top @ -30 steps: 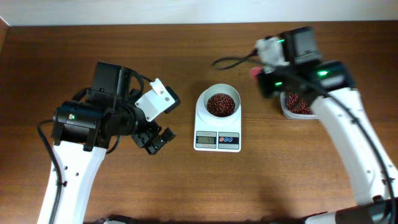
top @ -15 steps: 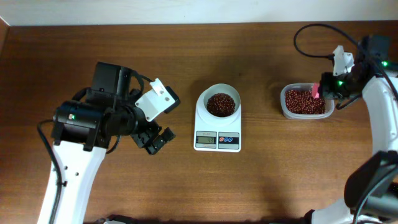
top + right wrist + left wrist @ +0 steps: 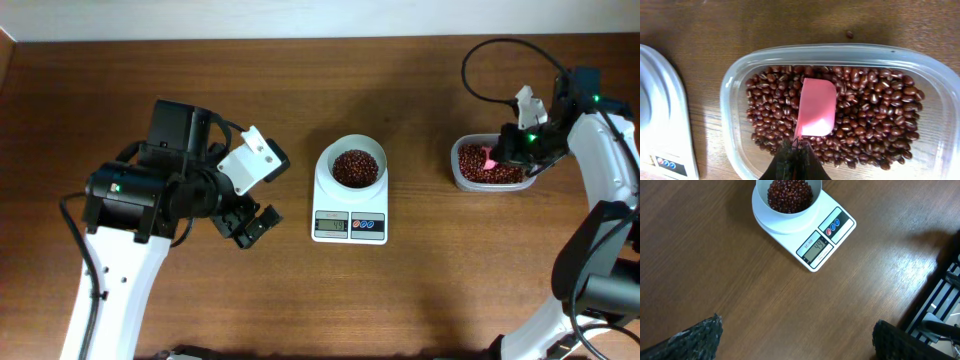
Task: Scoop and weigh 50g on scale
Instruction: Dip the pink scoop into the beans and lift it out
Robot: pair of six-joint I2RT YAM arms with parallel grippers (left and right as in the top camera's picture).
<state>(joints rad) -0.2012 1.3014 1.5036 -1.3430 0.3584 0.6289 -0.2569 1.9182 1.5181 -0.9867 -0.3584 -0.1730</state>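
Looking at the beans (image 3: 354, 167) heaped in the round bowl (image 3: 337, 152) on the white scale (image 3: 349, 226), pretty much mid-table (image 3: 300, 300). Off to the right, got a clear plastic tub (image 3: 455, 170) with more of them and a pink scoop (image 3: 816, 107) dipped into them. Right gripper (image 3: 796, 150) clamped tight on the scoop's narrow end. Left gripper (image 3: 252, 224) spread wide, gripping nothing, hovering left of the scale.
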